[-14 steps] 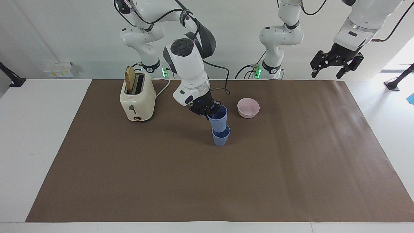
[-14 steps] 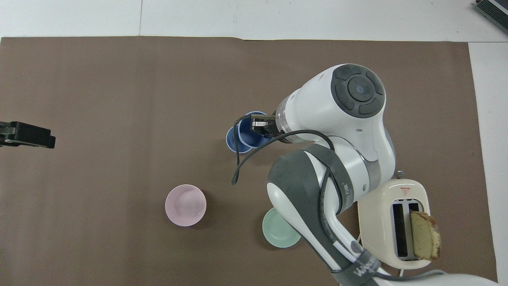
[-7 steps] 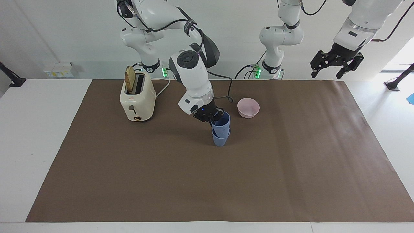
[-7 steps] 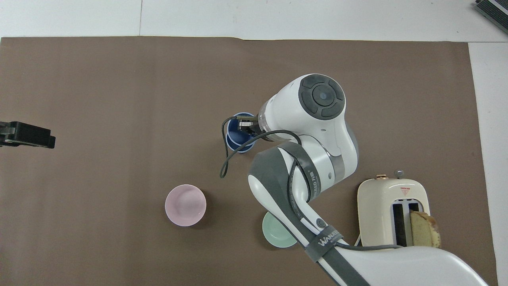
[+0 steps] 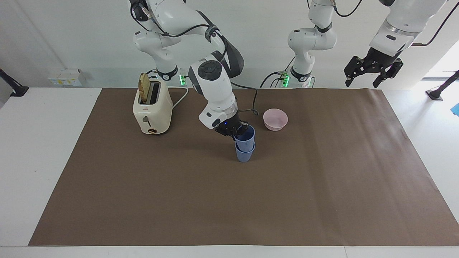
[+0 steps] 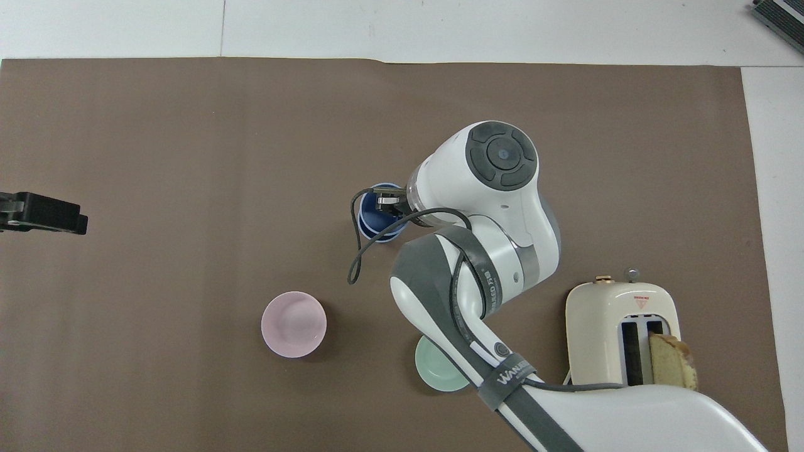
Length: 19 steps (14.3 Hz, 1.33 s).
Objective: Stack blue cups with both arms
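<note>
Two blue cups stand nested near the middle of the brown mat. The upper cup (image 5: pixel 247 137) sits partly in the lower cup (image 5: pixel 245 153), with much of it still showing above it. My right gripper (image 5: pixel 237 133) is shut on the upper cup's rim on the side toward the toaster. In the overhead view the cups (image 6: pixel 370 221) show partly under the right gripper (image 6: pixel 387 204) and its wrist. My left gripper (image 5: pixel 372 74) is open and empty, and waits high over the mat's edge at the left arm's end; it also shows in the overhead view (image 6: pixel 39 213).
A pink bowl (image 5: pixel 275 119) stands beside the cups, nearer to the robots. A mint-green bowl (image 6: pixel 438 371) lies partly under the right arm. A cream toaster (image 5: pixel 152 109) with a bread slice (image 5: pixel 144 87) stands at the right arm's end.
My right gripper has lowered the upper cup into the lower one, so it now sits partly in it. The right arm's elbow has shifted a little. The left arm has not moved.
</note>
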Tool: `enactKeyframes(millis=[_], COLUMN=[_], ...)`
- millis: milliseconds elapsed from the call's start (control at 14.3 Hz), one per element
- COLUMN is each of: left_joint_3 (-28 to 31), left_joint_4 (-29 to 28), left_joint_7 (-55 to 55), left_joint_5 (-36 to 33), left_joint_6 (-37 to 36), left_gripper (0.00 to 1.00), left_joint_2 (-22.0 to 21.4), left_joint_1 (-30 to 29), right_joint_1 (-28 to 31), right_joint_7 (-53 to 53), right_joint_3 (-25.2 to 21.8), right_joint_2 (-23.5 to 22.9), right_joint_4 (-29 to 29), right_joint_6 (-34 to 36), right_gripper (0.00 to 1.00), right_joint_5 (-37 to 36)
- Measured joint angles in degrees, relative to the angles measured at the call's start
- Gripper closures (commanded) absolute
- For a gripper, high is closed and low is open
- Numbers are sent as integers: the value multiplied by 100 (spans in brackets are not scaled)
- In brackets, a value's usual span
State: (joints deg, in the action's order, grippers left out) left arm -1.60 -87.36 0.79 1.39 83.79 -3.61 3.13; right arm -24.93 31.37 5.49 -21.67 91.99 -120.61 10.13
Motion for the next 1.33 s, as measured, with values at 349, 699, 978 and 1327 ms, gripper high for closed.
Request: enactKeyframes(millis=[349,699,978,1327], left_joint_3=[0,0,0,0], left_joint_4=[0,0,0,0], left_joint_7=[0,0,0,0], left_joint_5=[0,0,0,0], left_joint_6=[0,0,0,0], left_gripper=[0,0,0,0], left_joint_2=[0,0,0,0], left_joint_1=[0,0,0,0], right_joint_1=[-3,-3,-3,-2], right_joint_7=[0,4,4,4], right_joint_3=[-10,-13,-13,-27], right_joint_2=[-67,-114,-114,-114], right_joint_4=[127,132,118,105], right_joint_6=[0,-6,-19,-28], right_gripper=[100,27,0,0], right_joint_5=[0,0,0,-41])
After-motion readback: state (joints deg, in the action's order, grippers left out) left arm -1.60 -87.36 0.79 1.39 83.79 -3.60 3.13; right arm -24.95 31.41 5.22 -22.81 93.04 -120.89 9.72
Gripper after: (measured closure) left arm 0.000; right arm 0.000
